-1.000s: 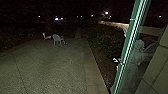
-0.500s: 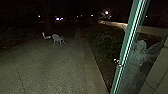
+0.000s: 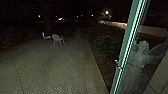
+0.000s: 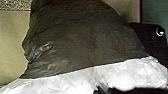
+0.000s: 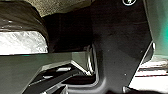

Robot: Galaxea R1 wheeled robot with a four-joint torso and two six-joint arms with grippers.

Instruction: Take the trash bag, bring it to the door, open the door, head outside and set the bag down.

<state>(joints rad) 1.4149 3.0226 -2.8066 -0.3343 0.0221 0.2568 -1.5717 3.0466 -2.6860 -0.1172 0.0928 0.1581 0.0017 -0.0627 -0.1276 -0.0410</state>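
Glass door (image 3: 127,47) at two o'clock shifts slightly toward twelve. Left wrist view: dark trash bag (image 4: 82,37). Cannot tell either tool's state.

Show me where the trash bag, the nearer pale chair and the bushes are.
Trash bag (image 4: 85,40): left wrist view, on its dark plastic.
Nearer pale chair (image 3: 57,38): head view, on its backrest.
Bushes (image 3: 103,43): head view, on the middle of their foliage.

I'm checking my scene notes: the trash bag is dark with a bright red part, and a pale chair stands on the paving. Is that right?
Not quite: the left wrist view shows the dark trash bag with a white part, not a red one. The pale chair does stand on the paving.
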